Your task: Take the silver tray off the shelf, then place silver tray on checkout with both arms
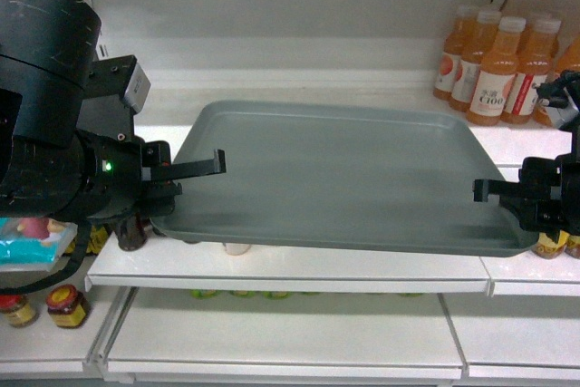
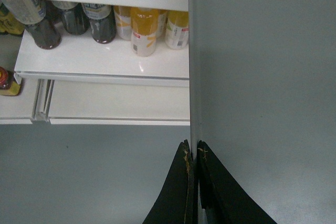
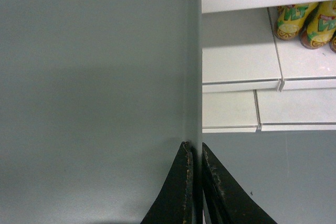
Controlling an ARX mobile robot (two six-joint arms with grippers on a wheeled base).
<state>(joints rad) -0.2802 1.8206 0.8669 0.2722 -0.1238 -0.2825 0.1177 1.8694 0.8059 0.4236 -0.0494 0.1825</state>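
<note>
The silver tray (image 1: 335,174) is a flat grey-green rectangle held level in front of the white shelf (image 1: 290,269). Its far part reaches over the shelf board. My left gripper (image 1: 195,169) is shut on the tray's left rim; in the left wrist view the left gripper (image 2: 192,145) pinches the thin rim (image 2: 193,77) between its two black fingers. My right gripper (image 1: 489,192) is shut on the right rim, and in the right wrist view the right gripper (image 3: 197,148) clamps the tray (image 3: 94,77) at its edge. The checkout is out of view.
Orange juice bottles (image 1: 498,65) stand at the back right of the shelf. Jars (image 1: 65,305) and a blue packet (image 1: 27,246) sit at the lower left. Dark and yellow bottles (image 2: 100,22) line a lower shelf, and yellow bottles (image 3: 304,22) sit on the right. Grey floor (image 2: 94,171) lies below.
</note>
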